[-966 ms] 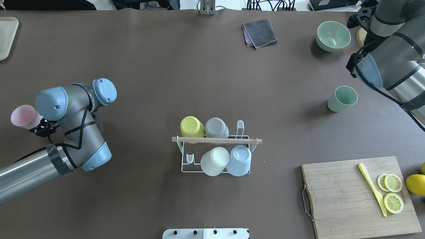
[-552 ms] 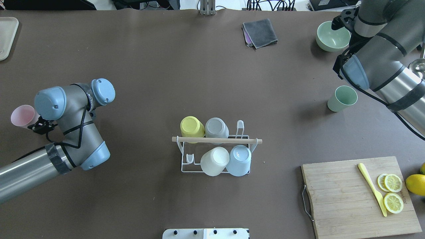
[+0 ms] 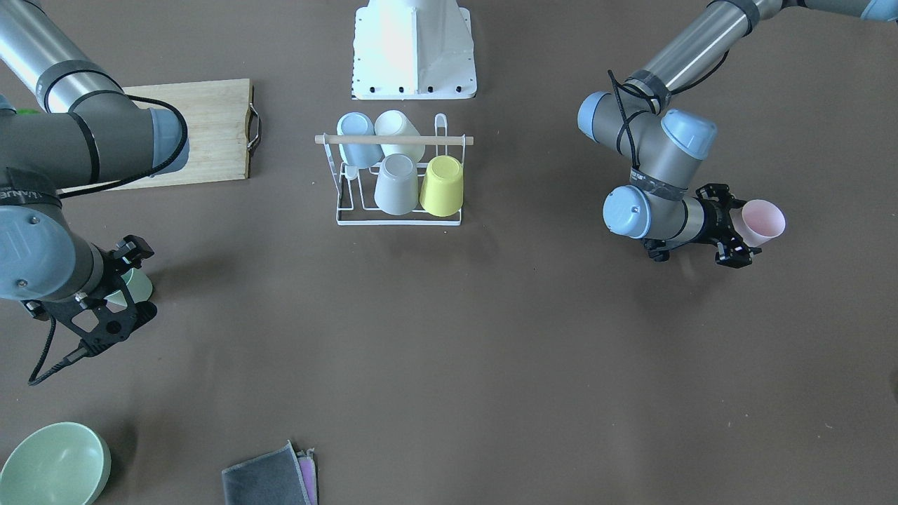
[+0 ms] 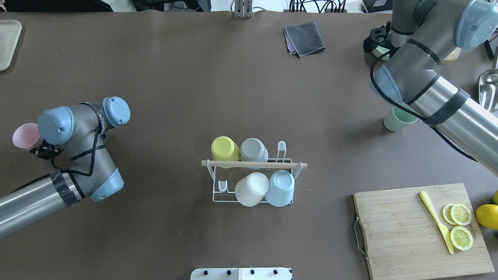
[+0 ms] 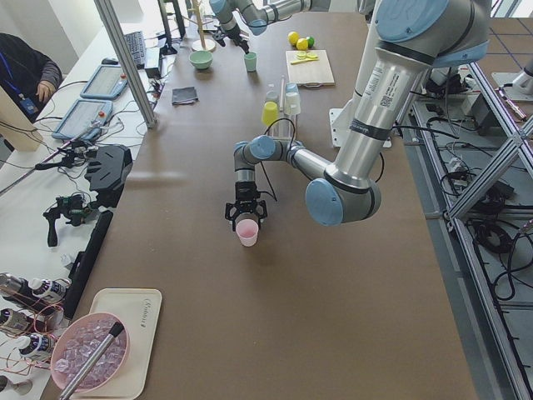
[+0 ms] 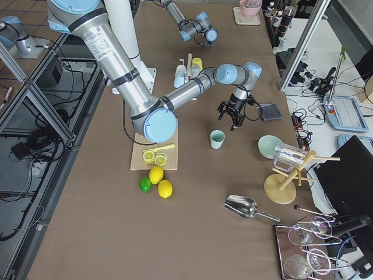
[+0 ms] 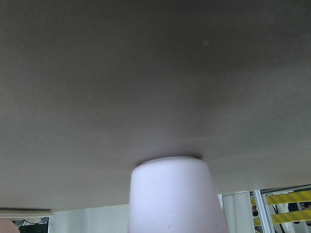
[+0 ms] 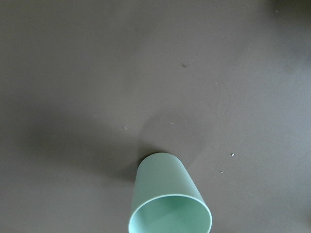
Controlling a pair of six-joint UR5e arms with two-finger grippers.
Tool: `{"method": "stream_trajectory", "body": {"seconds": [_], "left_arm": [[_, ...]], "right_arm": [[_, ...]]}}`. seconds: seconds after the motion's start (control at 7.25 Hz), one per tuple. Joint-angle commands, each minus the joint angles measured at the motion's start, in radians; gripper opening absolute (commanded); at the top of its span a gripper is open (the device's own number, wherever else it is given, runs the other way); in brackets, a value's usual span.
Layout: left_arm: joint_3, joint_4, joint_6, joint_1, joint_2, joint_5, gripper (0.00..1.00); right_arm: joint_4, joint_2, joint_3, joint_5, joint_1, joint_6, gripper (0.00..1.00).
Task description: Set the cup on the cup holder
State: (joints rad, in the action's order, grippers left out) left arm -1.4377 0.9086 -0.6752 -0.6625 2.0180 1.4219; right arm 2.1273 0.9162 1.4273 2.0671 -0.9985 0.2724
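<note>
The white wire cup holder with a wooden rod handle stands mid-table. It holds a yellow, a grey, a cream and a light blue cup, all upside down. A pink cup stands upright at the far left. My left gripper is open, with a finger on either side of the cup near its base. A green cup stands upright at the right, partly under my right arm. My right gripper hangs open above and beside it. The right wrist view shows the green cup below, with no fingers in view.
A wooden cutting board with lemon slices and a yellow knife lies at the front right, with a lemon beside it. A green bowl and a folded grey cloth lie at the far side. A tray sits far left.
My right arm has swung in from the table's right edge and now covers part of the green cup. My left arm has shifted slightly toward the pink cup, which has not moved.
</note>
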Motion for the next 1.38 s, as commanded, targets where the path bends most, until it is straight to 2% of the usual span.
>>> {"method": "stream_trajectory", "body": {"seconds": [0.0, 0.14, 0.41, 1.24], "left_arm": [[-0.001, 0.012, 0.031, 0.001, -0.030, 0.000, 0.98], [-0.007, 0.035, 0.042, 0.001, -0.050, 0.000, 0.97], [-0.007, 0.050, 0.052, 0.000, -0.059, 0.000, 0.97], [-0.041, 0.122, 0.075, -0.009, -0.104, 0.002, 0.93]], "right_arm": [[0.072, -0.126, -0.155, -0.079, 0.035, 0.118, 1.00], [0.141, -0.182, -0.197, -0.152, 0.066, 0.155, 1.00], [0.203, -0.180, -0.200, -0.191, 0.075, 0.235, 1.00], [0.169, -0.181, -0.309, -0.314, 0.159, 0.307, 1.00]]}}
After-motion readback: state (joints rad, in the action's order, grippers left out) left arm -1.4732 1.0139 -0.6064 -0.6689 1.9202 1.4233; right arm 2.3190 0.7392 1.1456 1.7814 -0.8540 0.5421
